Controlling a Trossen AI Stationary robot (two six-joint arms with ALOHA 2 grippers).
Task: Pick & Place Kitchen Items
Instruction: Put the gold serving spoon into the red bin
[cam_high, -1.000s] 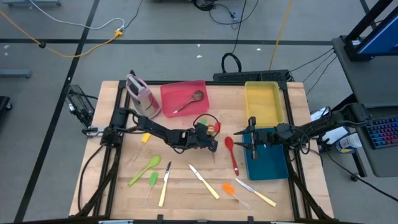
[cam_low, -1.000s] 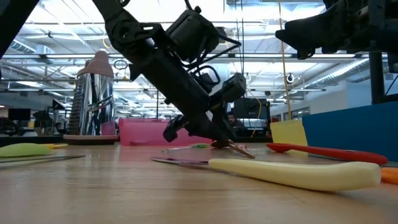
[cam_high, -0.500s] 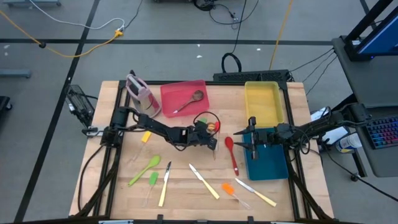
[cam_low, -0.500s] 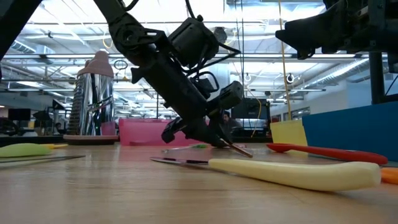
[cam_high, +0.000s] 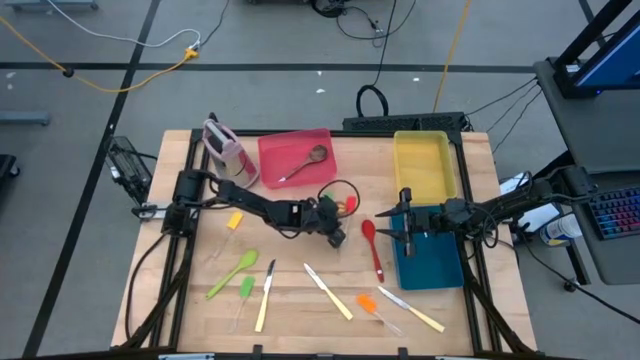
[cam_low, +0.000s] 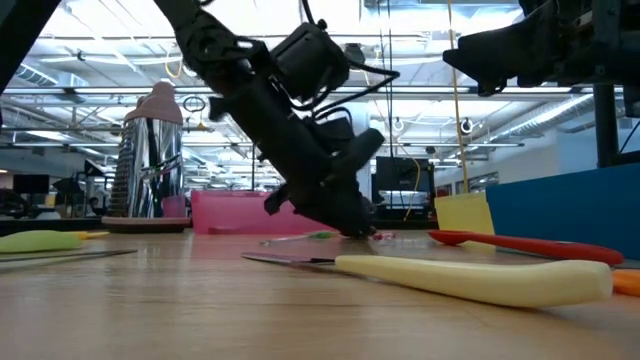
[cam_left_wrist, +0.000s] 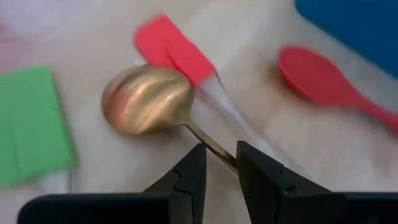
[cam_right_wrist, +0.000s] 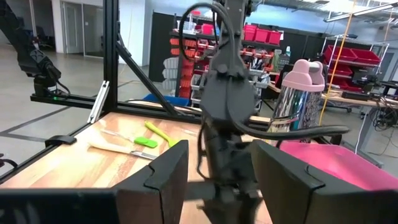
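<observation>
The high view looks down at a slant on the whole table (cam_high: 300, 300). The low view looks level across it. The left wrist view sits close above, apparently sharing the red spoon (cam_left_wrist: 323, 78) with both.

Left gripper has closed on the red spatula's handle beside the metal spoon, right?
No. The left wrist view shows the left gripper closed on the metal spoon's thin handle. The red spatula lies beside the spoon, ungripped.

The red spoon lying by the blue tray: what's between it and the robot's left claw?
In the left wrist view, a red-headed clear-handled spatula lies between the red spoon and the left gripper.
</observation>
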